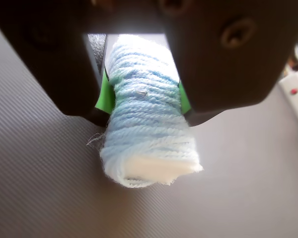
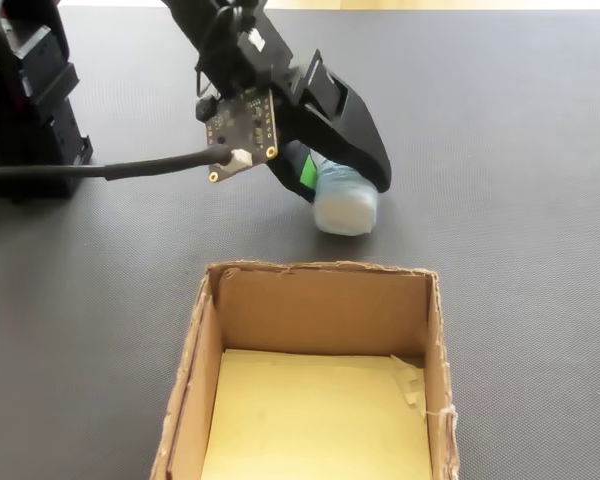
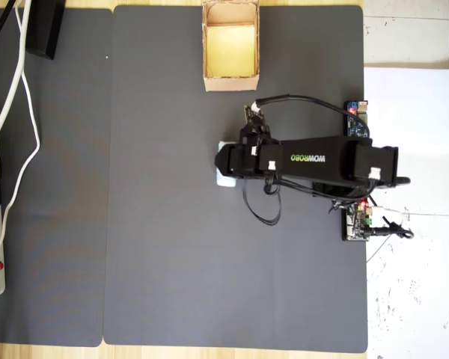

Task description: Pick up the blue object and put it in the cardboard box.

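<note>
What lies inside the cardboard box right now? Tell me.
The cardboard box shows only its pale yellow floor. The blue object is outside, held in the claw over the mat. The near edge is cropped in the fixed view.

We see a matte black plastic arm (image 3: 314,161), white lettering along its top, our gripper (image 1: 144,96) green-padded inside, recessed screws, a small camera board (image 2: 240,127), looping black cables (image 3: 258,206).

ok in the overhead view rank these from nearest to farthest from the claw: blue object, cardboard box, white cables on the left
Claw sits mid-mat.
1. Blue object: in the claw itself.
2. Cardboard box: at the mat's top edge, roughly straight above the claw.
3. White cables: far left side.
</note>
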